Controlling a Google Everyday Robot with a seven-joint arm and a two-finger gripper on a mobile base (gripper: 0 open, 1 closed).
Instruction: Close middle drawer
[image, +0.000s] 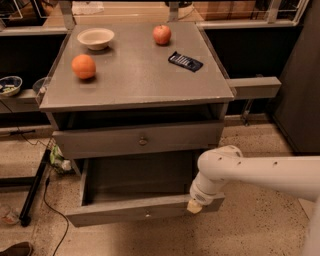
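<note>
The middle drawer (135, 210) is pulled far out of the grey cabinet (135, 95). Its low front panel carries a tiny central knob (147, 214), and its inside looks empty. Above it sits the taller-fronted top drawer (100, 142) with a bigger round knob, nearly shut. My white arm (260, 172) reaches in from the right. The gripper (194, 205) is at the right end of the middle drawer's front panel, at its top edge. The lowest drawer is hidden below.
On the cabinet top lie an orange (83, 66), an apple (161, 34), a white bowl (95, 38) and a dark snack packet (185, 61). A grey ledge (255, 87) sticks out at the right. A black stand leg (35, 187) and a cable lie on the floor at the left.
</note>
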